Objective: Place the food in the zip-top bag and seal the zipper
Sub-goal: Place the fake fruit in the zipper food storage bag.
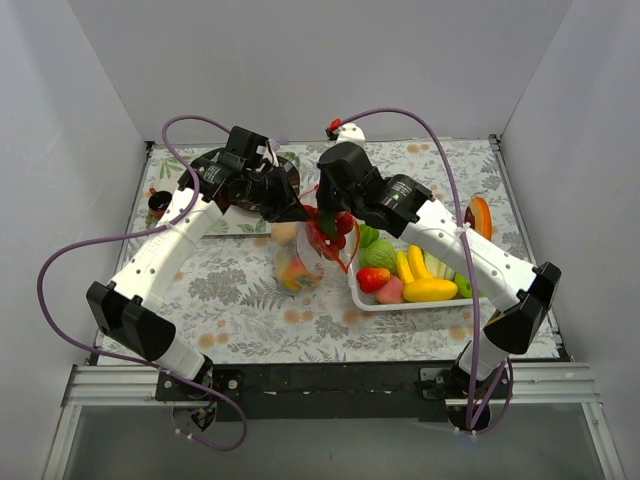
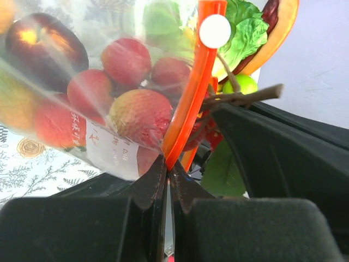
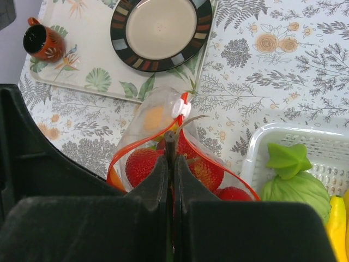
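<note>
1. Mid-desk (image 1: 225,295), between the two arms: the zip-top bag (image 1: 297,262) hangs upright, mouth up, held at its top edge. Cannot tell whether its bottom touches the floral cloth.
2. On the bag's left edge, the left gripper (image 2: 168,165) has its jaws closed on the zipper (image 2: 191,93), the orange-red strip pinched between the tips. The white slider (image 2: 215,31) sits farther along the strip, away from the jaws.
3. At the bag mouth, the right gripper (image 3: 170,159) has its jaws closed on the brown stem (image 3: 170,143) of a red fruit bunch (image 3: 143,164). The bunch lies inside the loop of the open zipper.
4. Through the clear plastic, left wrist view: a dark red apple (image 2: 46,46) sits beside the red fruits, with a yellow-orange piece (image 2: 12,103) at the frame edge.
5. Just right of the bag stands the white basket (image 1: 415,306), which holds a strawberry (image 1: 372,279), a yellow fruit (image 1: 430,290) and a lettuce head (image 1: 378,255).
6. Far left of the desk is a leaf-print tray (image 3: 82,76), carrying a dark-rimmed plate (image 3: 160,24) and a red-brown cup (image 3: 39,39).
7. An orange fruit slice (image 1: 481,216) lies near the right wall, in the basket.
</note>
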